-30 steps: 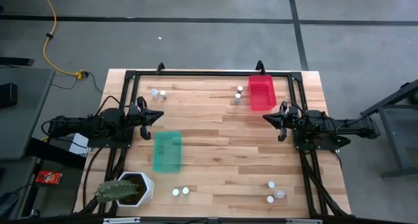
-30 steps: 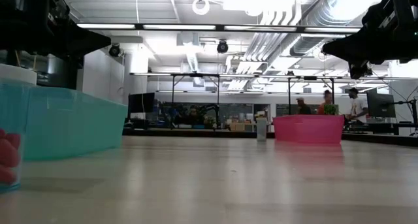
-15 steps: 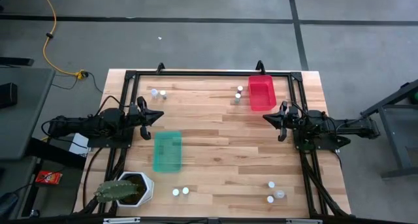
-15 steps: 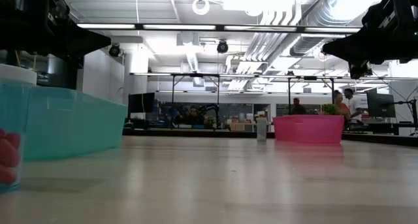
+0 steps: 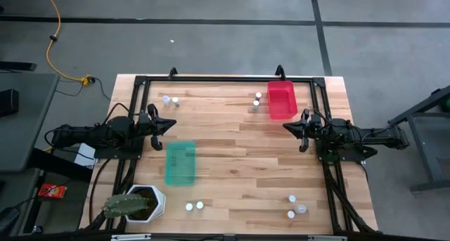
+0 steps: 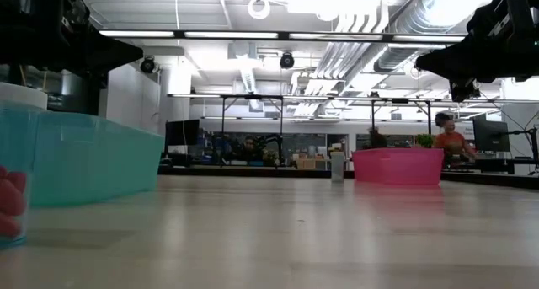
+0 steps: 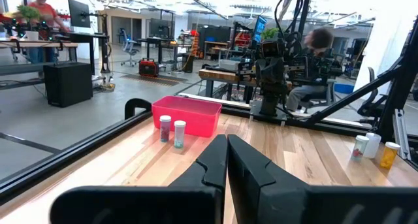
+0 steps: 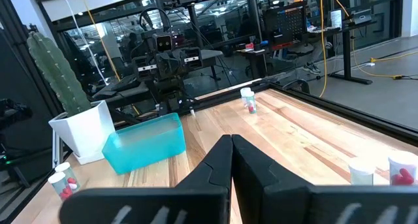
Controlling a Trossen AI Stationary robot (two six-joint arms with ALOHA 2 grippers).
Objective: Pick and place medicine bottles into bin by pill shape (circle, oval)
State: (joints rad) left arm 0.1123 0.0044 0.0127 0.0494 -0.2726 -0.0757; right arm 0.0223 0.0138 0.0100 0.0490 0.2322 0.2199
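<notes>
Waiting at the table (image 5: pixel 232 157) sides, both arms idle: left gripper (image 5: pixel 171 126) hovers at the left edge, fingers pressed together, holding nothing; right gripper (image 5: pixel 287 128) hovers at the right edge, also closed and empty. Medicine bottles (image 5: pixel 169 100) stand in four small groups on the wood: two near the far left corner, two (image 5: pixel 256 102) just beside the red bin (image 5: pixel 281 100) on its left, two (image 5: pixel 194 206) near the front edge right of the white plant pot (image 5: pixel 150 201), three (image 5: pixel 294 207) at the front right. Teal bin (image 5: pixel 180 163) sits left of centre, well apart from the red bin at the far right. Cactus (image 5: pixel 119 205) leans out of the pot. Left wrist view shows the red bin (image 7: pixel 187 115) with two bottles (image 7: pixel 172 131) in front of it. People visible in the room behind.
</notes>
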